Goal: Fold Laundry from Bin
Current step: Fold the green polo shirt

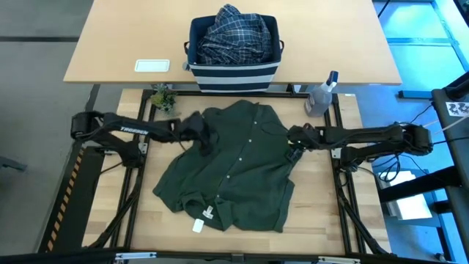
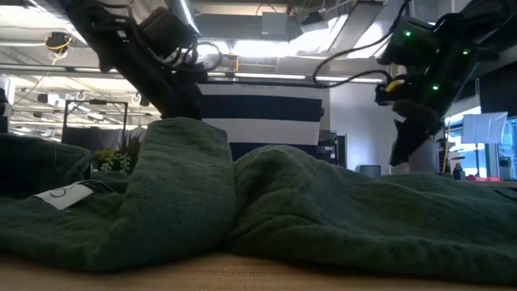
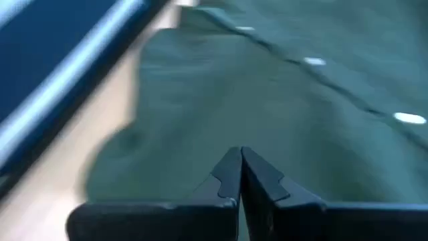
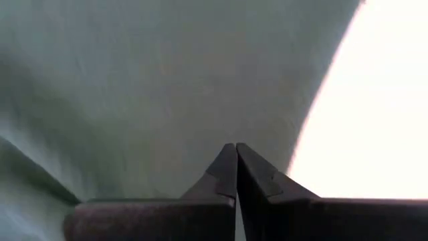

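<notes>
A dark olive-green shirt (image 1: 234, 169) lies spread on the wooden table, button front up, collar toward the near edge and hem toward the far edge. My left gripper (image 1: 207, 141) hovers shut over the shirt's left side near the hem, its fingertips (image 3: 239, 152) closed with nothing between them. My right gripper (image 1: 292, 141) hovers shut over the shirt's right edge (image 4: 235, 147), also with nothing between its fingers. The navy striped bin (image 1: 234, 73) stands beyond the far edge with a blue-and-white plaid shirt (image 1: 234, 33) heaped in it.
A clear spray bottle (image 1: 320, 95) stands at the far right corner and a small plant (image 1: 163, 97) at the far left. A white card (image 1: 152, 65) lies on the desk beside the bin. Bare wood shows left, right and near the shirt.
</notes>
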Tool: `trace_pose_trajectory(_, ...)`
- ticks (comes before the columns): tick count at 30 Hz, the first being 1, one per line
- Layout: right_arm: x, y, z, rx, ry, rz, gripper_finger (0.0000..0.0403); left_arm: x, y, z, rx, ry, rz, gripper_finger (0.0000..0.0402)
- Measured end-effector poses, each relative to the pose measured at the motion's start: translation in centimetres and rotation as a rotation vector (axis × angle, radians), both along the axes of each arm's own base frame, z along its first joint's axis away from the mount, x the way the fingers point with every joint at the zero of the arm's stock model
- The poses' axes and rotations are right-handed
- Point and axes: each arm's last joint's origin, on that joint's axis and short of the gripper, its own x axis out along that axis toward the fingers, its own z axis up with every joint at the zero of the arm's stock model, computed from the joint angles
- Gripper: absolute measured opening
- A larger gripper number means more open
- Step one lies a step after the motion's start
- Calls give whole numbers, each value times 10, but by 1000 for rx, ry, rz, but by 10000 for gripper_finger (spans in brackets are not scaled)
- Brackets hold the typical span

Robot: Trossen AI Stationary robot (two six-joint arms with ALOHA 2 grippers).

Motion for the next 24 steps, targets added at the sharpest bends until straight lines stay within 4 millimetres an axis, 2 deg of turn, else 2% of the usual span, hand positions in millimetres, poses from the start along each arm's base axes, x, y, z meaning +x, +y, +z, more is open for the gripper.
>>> trace_pose_trajectory(8,-11,19,-5,14,142,58,1,12,-56,-15,-109,16,-132,0)
trace_pose_trajectory(15,-13,40,-7,55,155,120,1,16,-95,-41,-252,106,-268,0)
trace_pose_trajectory(19,-12,50,-7,84,139,144,1,9,-117,-56,-366,232,-390,0)
trace_pose_trajectory(24,-12,54,-6,51,128,152,1,-4,-136,-63,-445,370,-399,0)
